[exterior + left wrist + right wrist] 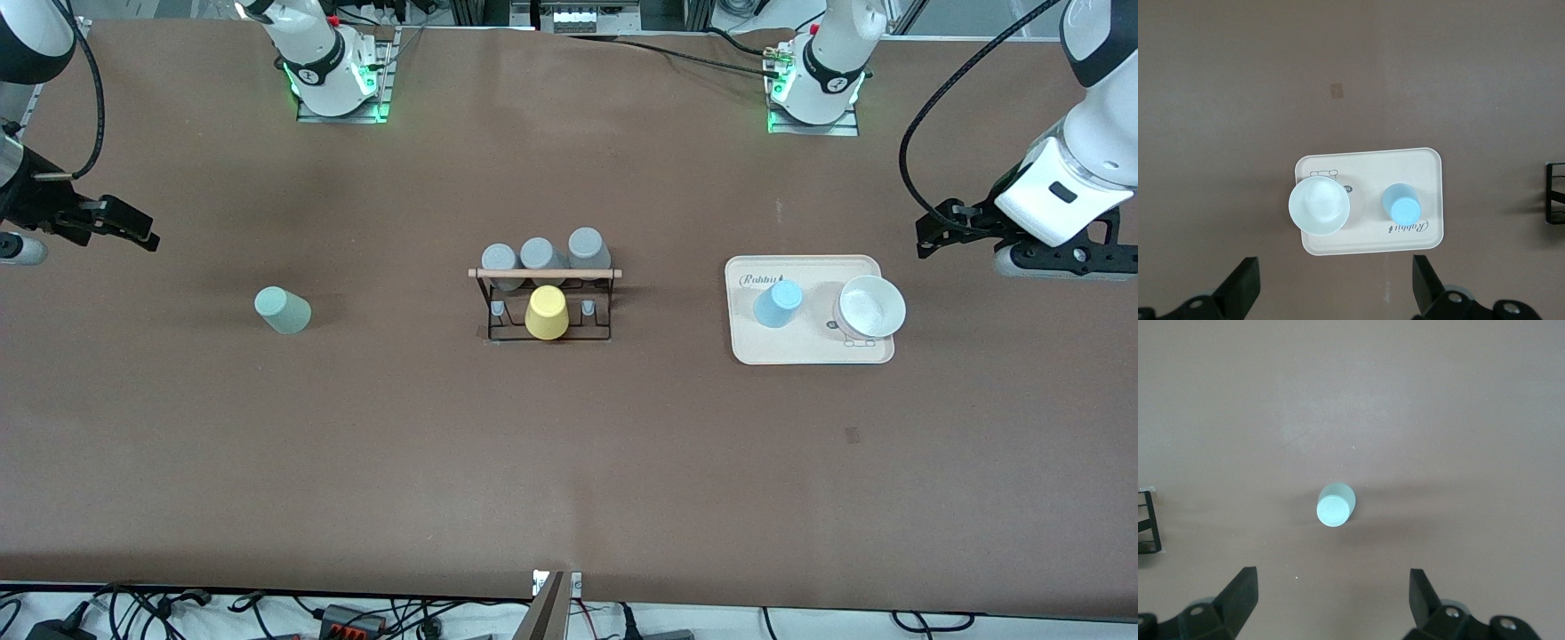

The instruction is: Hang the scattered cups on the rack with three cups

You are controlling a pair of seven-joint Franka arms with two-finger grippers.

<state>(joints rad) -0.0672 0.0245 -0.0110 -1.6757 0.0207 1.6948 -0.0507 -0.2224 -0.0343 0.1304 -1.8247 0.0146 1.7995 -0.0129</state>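
Note:
The pale sage green cup [283,310] stands on the table toward the right arm's end, its closed base up; it also shows in the right wrist view [1335,505]. The light blue cup [778,303] stands base up on a cream tray [809,351], also in the left wrist view [1400,203]. The black wire rack [547,307] with a wooden dowel sits mid-table and holds three grey cups and a yellow one. My right gripper [124,227] [1331,597] is open and empty over bare table. My left gripper [938,231] [1336,287] is open and empty over bare table beside the tray.
A white bowl [869,307] sits on the tray beside the blue cup, also in the left wrist view [1319,206]. The rack's edge shows in both wrist views [1555,193] [1148,523]. Brown table surface lies between the rack and each cup.

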